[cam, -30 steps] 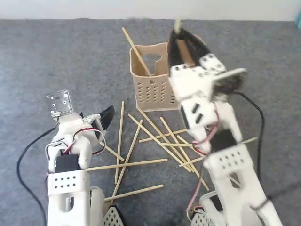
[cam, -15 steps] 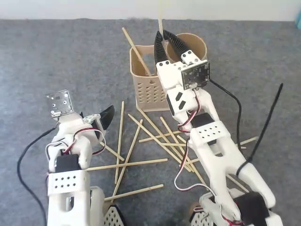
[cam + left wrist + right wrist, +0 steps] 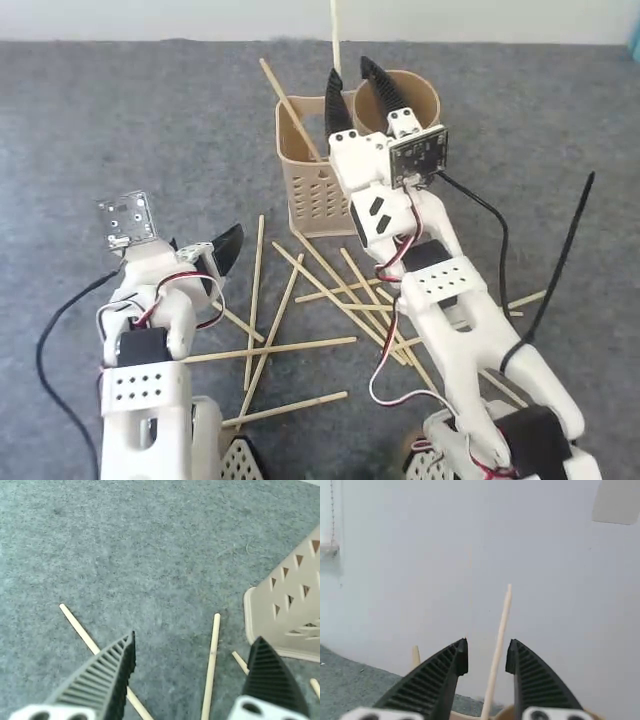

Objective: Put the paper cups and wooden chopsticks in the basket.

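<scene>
Wooden chopstick (image 3: 335, 35) stands over basket (image 3: 312, 195), lower end hidden behind right tool (image 3: 349, 68), apparently inside. Tool jaws, closer half a second ago, now parted to narrow gap: likely released, one stick delivered. Long axis vertical, top pointing straight up. Left tool (image 3: 195, 637) wide above loose sticks (image 3: 300, 348) on carpet (image 3: 120, 110).

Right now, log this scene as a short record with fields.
left gripper: open, low over the carpet, above some loose chopsticks
right gripper: open above the basket, an upright chopstick between its jaws
basket: holds a leaning chopstick
paper cup: at the basket's end, beside the right gripper
loose chopsticks: scattered on the carpet between the arms
</scene>
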`<state>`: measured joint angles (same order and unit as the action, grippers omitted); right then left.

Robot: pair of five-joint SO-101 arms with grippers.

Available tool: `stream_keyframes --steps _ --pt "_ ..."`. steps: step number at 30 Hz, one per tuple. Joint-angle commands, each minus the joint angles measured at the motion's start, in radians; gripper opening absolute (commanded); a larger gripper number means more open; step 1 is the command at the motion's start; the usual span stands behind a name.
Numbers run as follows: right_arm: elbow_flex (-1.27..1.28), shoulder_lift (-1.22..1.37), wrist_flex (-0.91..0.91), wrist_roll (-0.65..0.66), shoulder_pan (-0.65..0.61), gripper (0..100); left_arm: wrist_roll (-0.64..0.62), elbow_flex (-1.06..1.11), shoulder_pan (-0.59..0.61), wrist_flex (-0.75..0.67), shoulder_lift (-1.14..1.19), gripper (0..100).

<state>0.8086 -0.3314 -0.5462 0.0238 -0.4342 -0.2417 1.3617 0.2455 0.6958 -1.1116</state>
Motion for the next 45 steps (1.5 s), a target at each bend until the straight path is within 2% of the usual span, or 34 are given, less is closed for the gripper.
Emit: stream_keyframes --steps 1,4,10,16,19,23,27,33,36,45 --pt "0.011 -0.139 0.077 -0.012 -0.005 14.1 0.005 -0.005 0.0 -0.025 -0.015 34" --pt "0.006 -0.286 0.291 -0.031 -0.005 14.1 0.003 -0.005 0.0 -0.023 -0.015 34" --pt "-0.049 -0.567 0.768 -0.209 0.031 14.0 0.003 -0.015 0.0 0.009 -0.015 34" --pt "-0.058 -0.739 0.938 -0.256 0.105 14.0 0.002 -0.038 0.009 0.048 -0.015 34" --pt "-0.055 -0.82 1.059 -0.253 0.133 14.0 -0.008 -0.081 0.071 0.097 0.017 34" --pt "-0.052 -0.897 1.3 -0.252 0.145 14.0 -0.044 -0.133 0.137 0.1 0.155 34" --pt "-0.052 -0.912 1.492 -0.252 0.188 13.9 -0.048 -0.234 0.18 0.115 0.391 34" --pt "0.057 -0.92 1.535 -0.242 0.294 13.9 -0.138 -0.43 0.196 0.114 0.77 34" --pt "0.143 -0.92 1.535 -0.175 0.329 13.9 -0.15 -0.53 0.216 0.129 0.931 34" --pt "0.362 -0.92 1.445 -0.153 0.363 13.9 -0.21 -0.878 0.23 0.358 1.307 33"
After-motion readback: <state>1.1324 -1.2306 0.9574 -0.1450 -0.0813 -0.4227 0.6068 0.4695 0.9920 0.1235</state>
